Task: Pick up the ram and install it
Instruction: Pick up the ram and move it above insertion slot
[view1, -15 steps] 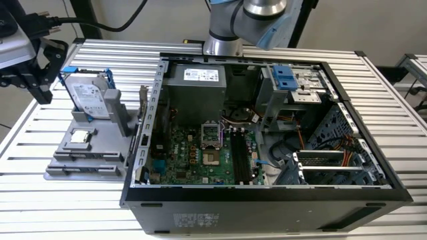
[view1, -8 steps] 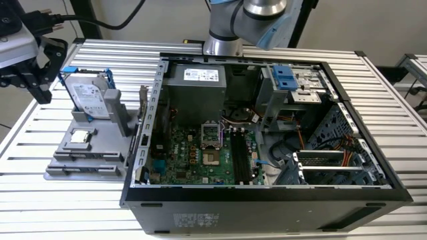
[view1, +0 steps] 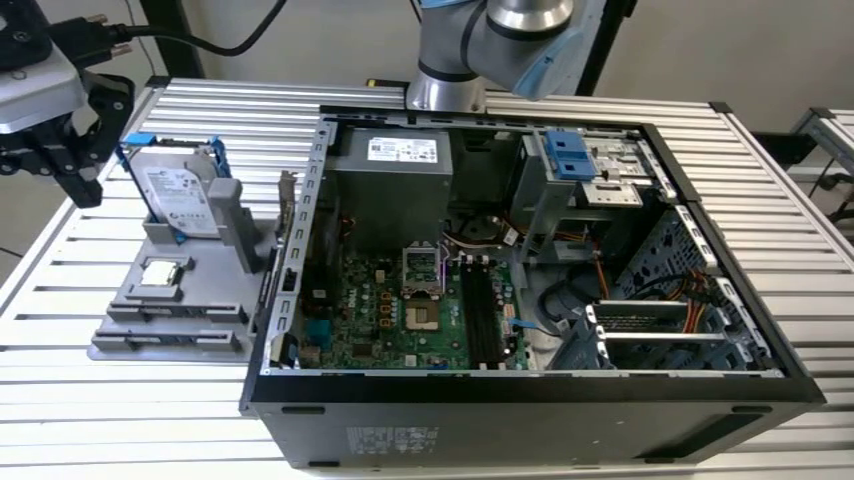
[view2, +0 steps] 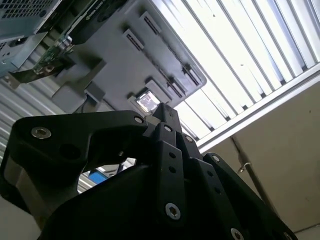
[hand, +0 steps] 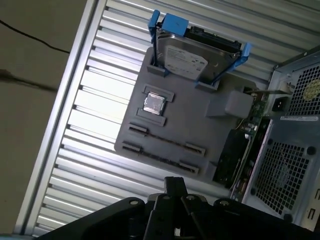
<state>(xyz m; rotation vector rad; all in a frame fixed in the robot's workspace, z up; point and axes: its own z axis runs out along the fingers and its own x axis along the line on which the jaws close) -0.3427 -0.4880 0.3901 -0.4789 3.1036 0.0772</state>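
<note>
Gripper (hand: 175, 184) fingers are pressed together, nothing between them. I have it hovering off the hard drive (hand: 192, 60) end of the fixture tray (hand: 200, 125). The ram (hand: 166, 139) lies in the tray clips beyond the processor chip (hand: 154, 103), with its long axis across the tray. The exterior view adds the motherboard memory slots (view1: 487, 310); the first wrist view gives the stick's lie.

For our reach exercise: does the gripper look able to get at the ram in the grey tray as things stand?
Probably yes. The ram lies uncovered in the grey tray, and the gripper hangs above that tray's side of the table with nothing between them.
</note>
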